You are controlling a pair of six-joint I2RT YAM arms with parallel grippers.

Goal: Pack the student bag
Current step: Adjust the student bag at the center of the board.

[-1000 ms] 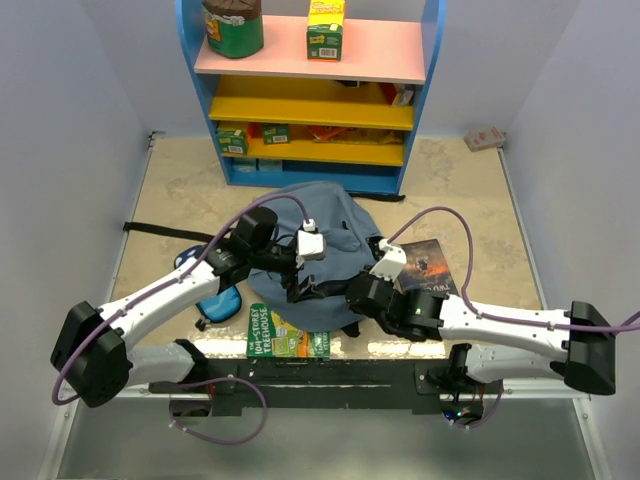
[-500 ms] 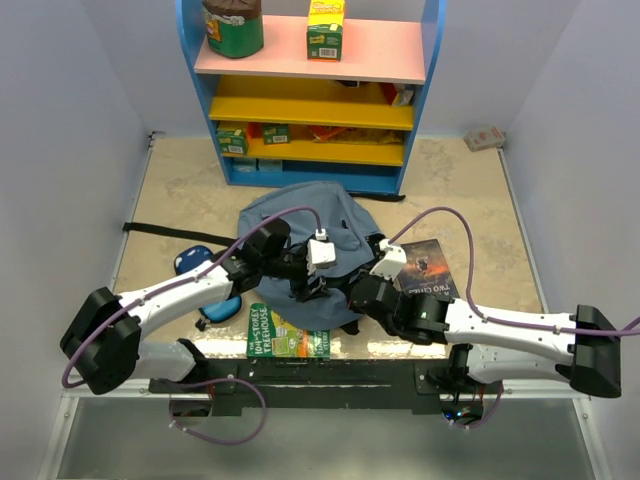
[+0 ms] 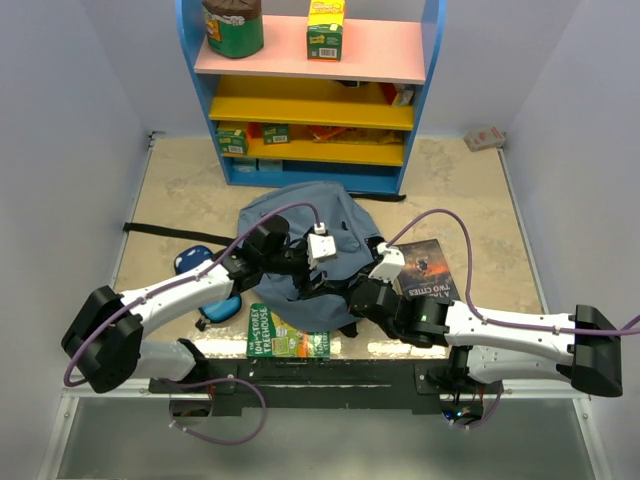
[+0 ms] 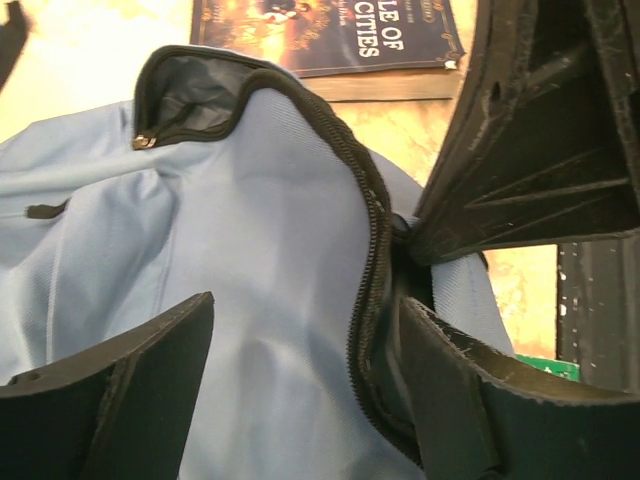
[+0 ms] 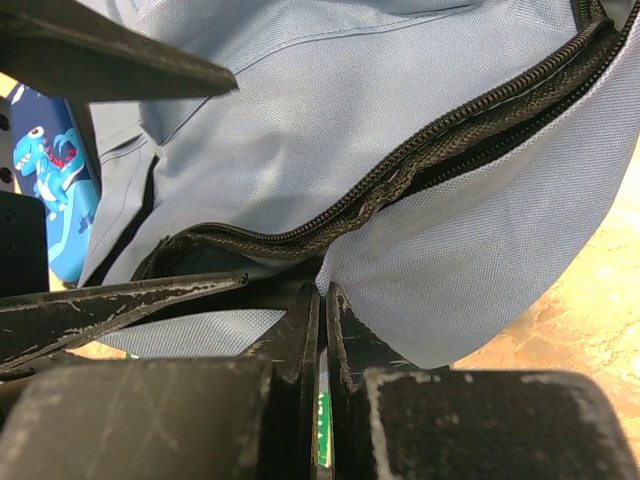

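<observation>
The grey-blue student bag [image 3: 300,215] lies in the middle of the floor, its black zipper opening at the near side. My left gripper [image 3: 312,278] is open over that opening. In the left wrist view [image 4: 300,330] one finger [image 4: 120,390] rests outside on the blue fabric [image 4: 250,250] and the other finger [image 4: 450,390] sits inside the zipper edge. My right gripper [image 3: 352,290] is shut, pinching the bag's fabric edge [image 5: 440,230] just below the zipper, as the right wrist view [image 5: 325,300] shows. What is inside the bag is hidden.
A green book [image 3: 285,342] lies at the near edge under the arms. A dark-covered book [image 3: 428,268] lies right of the bag, also in the left wrist view [image 4: 330,30]. A blue dinosaur pencil case [image 3: 205,285] lies left. A blue shelf unit [image 3: 310,100] stands behind.
My left gripper has moved down and slightly right onto the bag's opening. My right gripper has stayed in place, still pinching the fabric.
</observation>
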